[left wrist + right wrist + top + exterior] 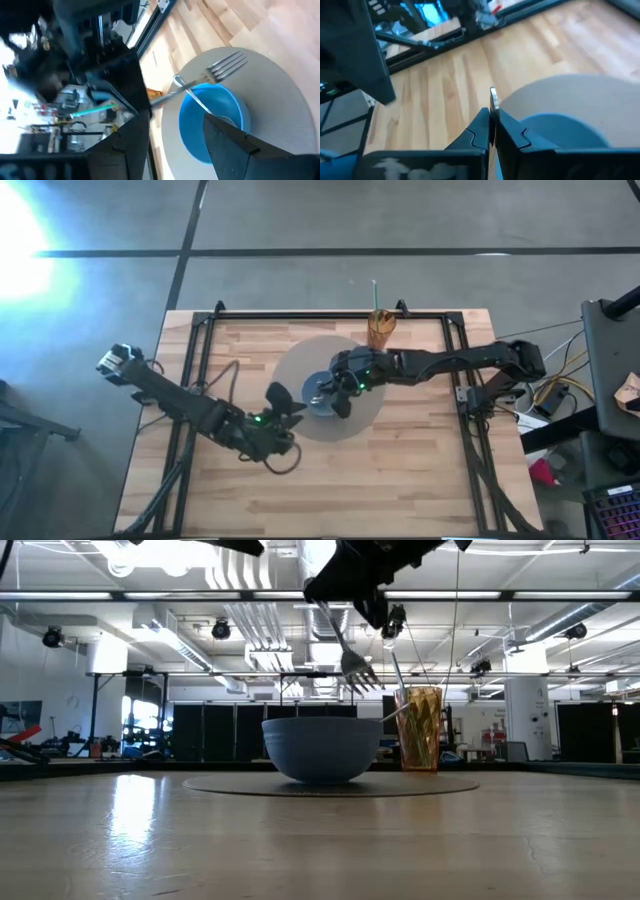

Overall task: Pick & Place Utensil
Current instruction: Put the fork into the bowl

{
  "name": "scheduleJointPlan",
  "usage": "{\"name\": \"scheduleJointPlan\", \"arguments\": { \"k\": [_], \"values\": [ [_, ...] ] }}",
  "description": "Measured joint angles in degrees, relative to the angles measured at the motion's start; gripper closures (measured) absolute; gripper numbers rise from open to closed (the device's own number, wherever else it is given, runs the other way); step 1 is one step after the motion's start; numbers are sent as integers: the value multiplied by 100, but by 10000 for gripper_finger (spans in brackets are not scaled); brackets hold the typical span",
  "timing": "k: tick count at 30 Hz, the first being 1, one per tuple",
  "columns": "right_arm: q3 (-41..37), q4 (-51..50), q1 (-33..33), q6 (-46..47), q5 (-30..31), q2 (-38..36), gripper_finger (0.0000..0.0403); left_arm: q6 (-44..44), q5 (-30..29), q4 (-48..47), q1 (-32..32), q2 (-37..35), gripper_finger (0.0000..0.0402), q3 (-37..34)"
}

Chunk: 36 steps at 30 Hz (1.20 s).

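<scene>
Pinched between my right gripper's (pixel 492 131) closed fingers, the fork (pixel 350 652) hangs tines down just above the blue bowl (pixel 321 749), which sits on the round grey mat (pixel 375 412) mid-table. My left gripper (pixel 283 402) moves just left of the bowl, fingers spread and empty. Beyond the bowl stands an amber glass (pixel 419 728) with a straw.

The fork (pixel 352 662) is shiny metal. The blue bowl (pixel 321 748) looks smooth, perhaps plastic. The cup (pixel 419 728) behind the bowl is clear amber. The table (pixel 420 450) is pale, matt wood.
</scene>
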Motion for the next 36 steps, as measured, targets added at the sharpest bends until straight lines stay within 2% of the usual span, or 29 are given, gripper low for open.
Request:
{"name": "scheduleJointPlan", "arguments": {
  "k": [8, 10, 13, 17, 28, 32, 36],
  "values": [
    [0, -11, -243, -422, 76, -532, 390, -1049, 89, -312, 60, -804, 213, -265],
    [0, 5, -331, -581, 81, -648, 390, -1344, 317, -310, 120, -1003, 213, -459],
    [2, 149, -479, -794, 81, -804, 390, -1738, 955, -92, 280, -1271, 213, -840],
    [2, 493, -732, -1103, 79, -910, 390, -1873, 1429, 817, 489, -1530, 213, -1502],
    [2, 1064, -1509, -918, 80, -741, 390, -2036, 1440, 3743, 674, -1871, 213, -2961],
    [2, 1135, -1694, -522, 70, -572, 390, -2273, 1443, 4318, 678, -1875, 213, -3270],
    [2, 1118, -1780, -197, -28, -346, 390, -2466, 1443, 4391, 680, -1875, 213, -3412]
  ]
}}
